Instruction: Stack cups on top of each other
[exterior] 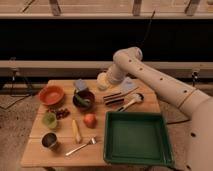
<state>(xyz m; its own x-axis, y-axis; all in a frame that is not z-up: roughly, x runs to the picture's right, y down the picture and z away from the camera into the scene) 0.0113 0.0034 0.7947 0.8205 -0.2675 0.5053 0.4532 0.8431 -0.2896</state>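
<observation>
Behind your wooden table (35, 152) runs a pale horizontal rail (55, 64), with a broad dark band (75, 40) above it. A lighter ledge (100, 15) tops that band. You see speckled grey floor (12, 107) at the left, in dim, warm light.
</observation>
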